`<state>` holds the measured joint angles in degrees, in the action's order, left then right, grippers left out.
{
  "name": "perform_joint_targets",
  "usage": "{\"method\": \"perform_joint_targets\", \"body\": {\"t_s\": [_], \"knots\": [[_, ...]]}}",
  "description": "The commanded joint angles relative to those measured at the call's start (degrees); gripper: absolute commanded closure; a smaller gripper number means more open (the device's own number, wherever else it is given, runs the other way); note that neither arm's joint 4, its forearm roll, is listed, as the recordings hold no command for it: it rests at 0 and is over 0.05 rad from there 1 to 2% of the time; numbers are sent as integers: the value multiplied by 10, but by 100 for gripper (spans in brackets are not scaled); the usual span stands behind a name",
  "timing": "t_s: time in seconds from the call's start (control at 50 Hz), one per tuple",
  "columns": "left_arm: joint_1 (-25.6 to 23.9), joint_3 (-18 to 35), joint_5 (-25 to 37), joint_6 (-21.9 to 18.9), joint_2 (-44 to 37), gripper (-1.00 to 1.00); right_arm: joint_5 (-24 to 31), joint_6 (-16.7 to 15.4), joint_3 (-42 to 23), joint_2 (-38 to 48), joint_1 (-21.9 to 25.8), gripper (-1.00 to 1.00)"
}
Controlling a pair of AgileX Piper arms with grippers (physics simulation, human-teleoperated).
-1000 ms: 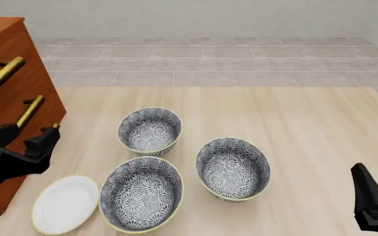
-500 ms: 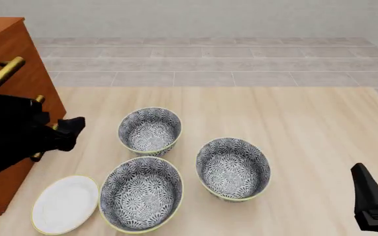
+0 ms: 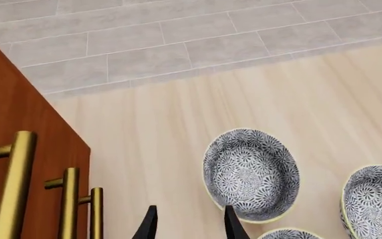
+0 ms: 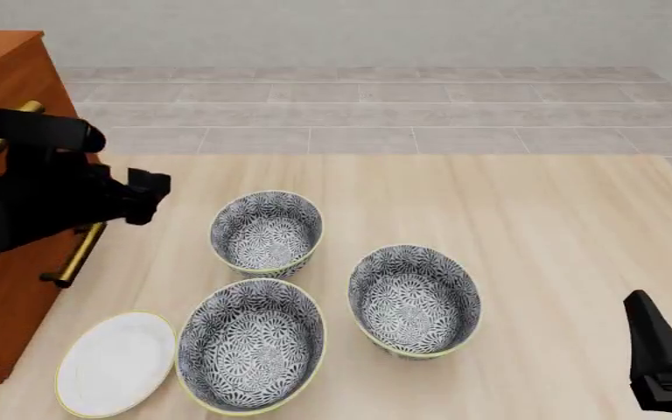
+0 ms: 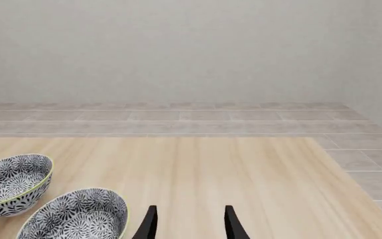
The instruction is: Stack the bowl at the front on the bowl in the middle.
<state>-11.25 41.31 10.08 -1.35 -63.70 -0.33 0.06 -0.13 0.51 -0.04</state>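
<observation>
Front bowl (image 4: 251,344) beside plate (image 4: 115,362); middle bowl (image 4: 415,299) just right of front bowl, apart. Left claw (image 3: 189,225) spread, empty, far-left of front bowl; right claw (image 5: 189,223) spread, empty.

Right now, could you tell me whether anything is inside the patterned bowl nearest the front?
The front grey-and-white floral bowl with cream-yellow rim holds nothing: its patterned floor shows fully. What is beneath it is hidden.

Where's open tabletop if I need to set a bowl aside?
Bare wood lies right of the middle bowl, out to the right gripper, and behind the rear bowl. Crowded at front left: the front bowl, white plate and cabinet sit close together.
</observation>
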Motion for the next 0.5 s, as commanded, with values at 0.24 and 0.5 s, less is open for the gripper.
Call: {"method": "perform_joint_targets", "body": {"t_s": [0.24, 0.5], "knots": [[-17, 68, 30, 3, -92, -100, 0, 0, 0, 0, 0, -100], [-27, 92, 31, -8, -157, -100, 0, 0, 0, 0, 0, -100]]}}
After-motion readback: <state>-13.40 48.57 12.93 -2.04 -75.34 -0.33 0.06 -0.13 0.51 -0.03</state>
